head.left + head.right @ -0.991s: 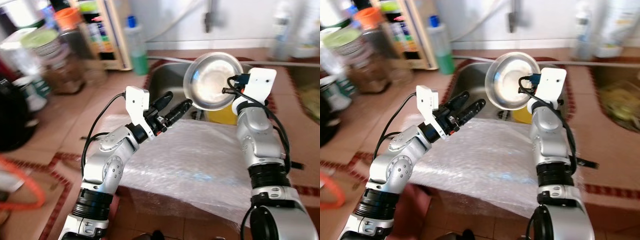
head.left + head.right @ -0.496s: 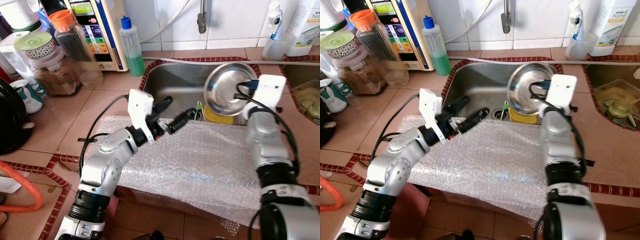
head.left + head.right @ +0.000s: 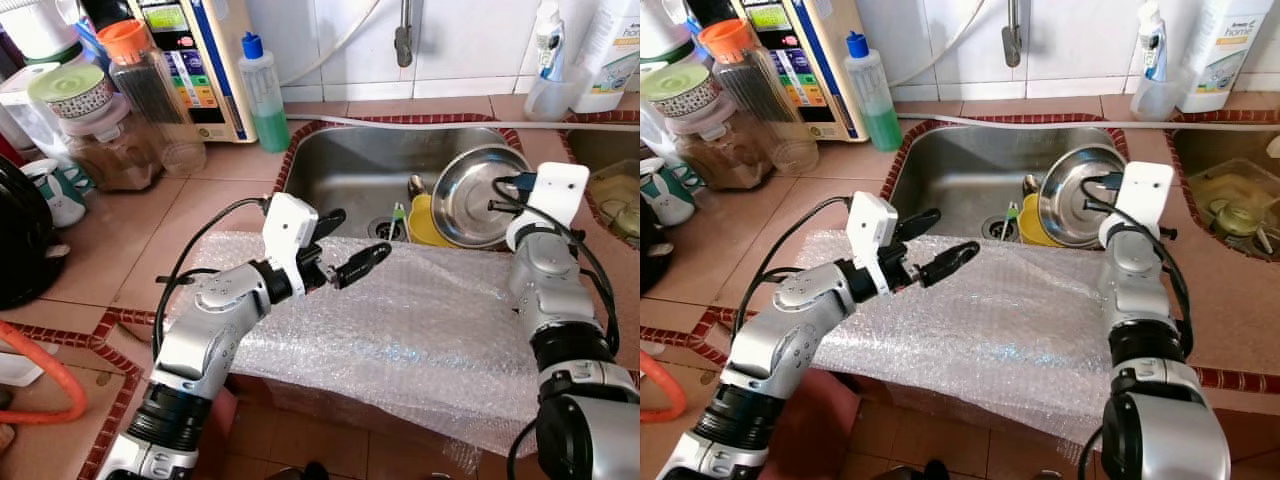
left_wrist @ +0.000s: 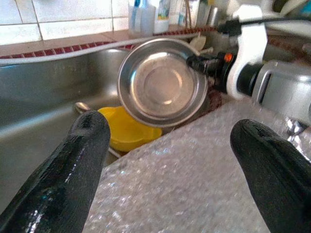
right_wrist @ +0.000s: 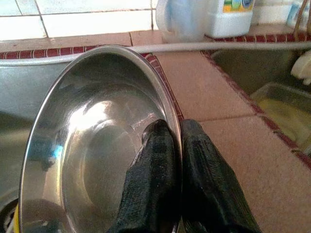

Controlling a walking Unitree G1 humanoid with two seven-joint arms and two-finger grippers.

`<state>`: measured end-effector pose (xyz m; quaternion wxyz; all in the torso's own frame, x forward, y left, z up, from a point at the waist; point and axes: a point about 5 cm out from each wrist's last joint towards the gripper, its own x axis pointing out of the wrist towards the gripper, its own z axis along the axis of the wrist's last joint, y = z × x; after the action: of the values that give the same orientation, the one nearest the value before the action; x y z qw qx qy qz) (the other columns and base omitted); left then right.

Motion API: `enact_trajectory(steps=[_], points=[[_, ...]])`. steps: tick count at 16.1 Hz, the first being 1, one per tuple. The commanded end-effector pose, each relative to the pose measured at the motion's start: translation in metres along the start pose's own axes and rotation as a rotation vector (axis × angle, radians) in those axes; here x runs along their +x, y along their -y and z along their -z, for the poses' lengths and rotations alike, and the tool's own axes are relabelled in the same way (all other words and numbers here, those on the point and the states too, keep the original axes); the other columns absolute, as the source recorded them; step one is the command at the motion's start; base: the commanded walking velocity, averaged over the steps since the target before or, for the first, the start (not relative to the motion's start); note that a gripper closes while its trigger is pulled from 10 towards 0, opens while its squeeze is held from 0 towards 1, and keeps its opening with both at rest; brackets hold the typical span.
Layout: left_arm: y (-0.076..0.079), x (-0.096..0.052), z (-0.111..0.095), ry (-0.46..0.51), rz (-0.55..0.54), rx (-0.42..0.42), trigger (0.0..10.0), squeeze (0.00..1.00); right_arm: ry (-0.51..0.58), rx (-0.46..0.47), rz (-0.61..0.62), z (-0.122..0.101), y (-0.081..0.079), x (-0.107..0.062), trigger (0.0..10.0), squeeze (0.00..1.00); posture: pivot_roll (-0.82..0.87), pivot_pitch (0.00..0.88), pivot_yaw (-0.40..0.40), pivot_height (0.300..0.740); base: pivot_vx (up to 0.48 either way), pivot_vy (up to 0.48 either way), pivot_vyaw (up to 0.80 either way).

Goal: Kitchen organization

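Right gripper (image 5: pixel 172 160) has the steel bowl (image 3: pixel 1077 195) pinched by its rim, one finger inside the wall and one outside, clamped tight on the metal, and the bowl hangs tilted over the right end of the sink (image 3: pixel 940 165), at about two o'clock from the middle of the head view. Just below its lower-left edge, at around seven o'clock from it, sits a yellow dish (image 3: pixel 1028 228) in the basin. Left gripper (image 3: pixel 345 255) is carrying nothing, fingers spread wide, hovering above the bubble wrap (image 3: pixel 1010 320) that covers the counter in front of the sink, pointed toward the bowl at two o'clock. So where does the tidy-up stand? My read: early days. One bowl is in hand and not yet set down anywhere, the yellow dish waits in the sink, and the clutter at ten and eleven o'clock, the green soap bottle (image 3: pixel 872 92) and the jar with the orange lid (image 3: pixel 750 80), looks untouched. Where the bowl is headed, sink floor or wrap, I cannot call from here. Hard to make out: the bowl covers whatever lies under it in the basin, a small green and white item near the drain is too tiny to name, and the second basin at three o'clock is cut off at the frame edge.
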<state>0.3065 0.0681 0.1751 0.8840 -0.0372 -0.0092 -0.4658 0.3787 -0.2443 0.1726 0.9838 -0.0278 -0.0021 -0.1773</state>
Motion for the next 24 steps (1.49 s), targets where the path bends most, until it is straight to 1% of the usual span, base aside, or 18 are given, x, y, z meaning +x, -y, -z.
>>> enact_trajectory(steps=[1, 2, 3, 4, 6, 7, 11, 16, 19, 20, 21, 22, 24], points=[[-0.004, -0.002, 0.001, -0.025, -0.013, 0.017, 10.0, 1.00, -0.002, 0.039, -0.013, -0.003, -0.006, 0.001, 10.0, 0.00, -0.19, 0.111, 0.194, 0.740, 0.000, 0.000, 0.00], [-0.007, -0.002, 0.002, -0.036, -0.033, 0.017, 10.0, 1.00, -0.010, 0.043, -0.024, 0.000, -0.008, 0.000, 10.0, 0.00, -0.19, 0.111, 0.195, 0.740, 0.000, 0.000, 0.00], [-0.009, -0.003, 0.001, -0.034, -0.048, 0.021, 10.0, 1.00, -0.015, 0.048, -0.037, 0.002, -0.011, 0.000, 10.0, 0.10, -0.19, 0.110, 0.195, 0.740, 0.000, 0.000, 0.00], [-0.012, -0.003, 0.000, -0.030, -0.066, 0.025, 10.0, 1.00, -0.019, 0.053, -0.044, 0.003, -0.013, -0.001, 10.0, 1.00, -0.19, 0.111, 0.196, 0.740, 0.000, 0.000, 0.00], [-0.016, -0.003, -0.002, -0.028, -0.084, 0.031, 10.0, 1.00, -0.034, 0.058, -0.049, 0.007, -0.015, -0.002, 10.0, 1.00, -0.19, 0.110, 0.196, 0.740, 0.000, 0.000, 0.00], [-0.017, -0.003, -0.002, -0.030, -0.082, 0.021, 10.0, 1.00, -0.044, 0.060, -0.051, 0.008, -0.015, -0.002, 10.0, 1.00, -0.19, 0.110, 0.196, 0.740, 0.000, 0.000, 0.00], [-0.018, -0.003, -0.001, -0.032, -0.082, 0.012, 10.0, 1.00, -0.056, 0.069, -0.047, 0.010, -0.014, -0.002, 10.0, 1.00, -0.19, 0.110, 0.198, 0.740, 0.000, 0.000, 0.00], [-0.020, -0.003, -0.001, -0.028, -0.096, 0.017, 10.0, 1.00, -0.011, 0.070, -0.060, 0.001, -0.019, -0.002, 10.0, 1.00, -0.19, 0.111, 0.198, 0.740, 0.000, 0.000, 0.00], [-0.030, -0.007, -0.004, 0.008, -0.192, 0.044, 10.0, 1.00, 0.055, 0.047, -0.086, -0.011, -0.026, -0.004, 10.0, 1.00, -0.20, 0.113, 0.194, 0.740, 0.000, 0.000, 0.00], [-0.032, -0.007, -0.006, 0.018, -0.203, 0.038, 10.0, 1.00, 0.062, 0.038, -0.090, -0.012, -0.026, -0.005, 10.0, 1.00, -0.20, 0.113, 0.193, 0.740, 0.000, 0.000, 0.00], [-0.036, -0.008, -0.010, 0.048, -0.249, 0.060, 10.0, 1.00, 0.078, 0.022, -0.104, -0.014, -0.029, -0.006, 10.0, 1.00, -0.20, 0.113, 0.191, 0.740, 0.000, 0.000, 0.00], [-0.043, -0.010, -0.017, 0.094, -0.316, 0.074, 10.0, 1.00, 0.099, -0.001, -0.125, -0.015, -0.035, -0.010, 10.0, 1.00, -0.20, 0.113, 0.188, 0.740, 0.000, 0.000, 0.00], [-0.049, -0.012, -0.025, 0.141, -0.360, 0.080, 10.0, 1.00, 0.127, -0.033, -0.158, -0.018, -0.042, -0.014, 10.0, 1.00, -0.20, 0.110, 0.181, 0.740, 0.000, 0.000, 0.00]])
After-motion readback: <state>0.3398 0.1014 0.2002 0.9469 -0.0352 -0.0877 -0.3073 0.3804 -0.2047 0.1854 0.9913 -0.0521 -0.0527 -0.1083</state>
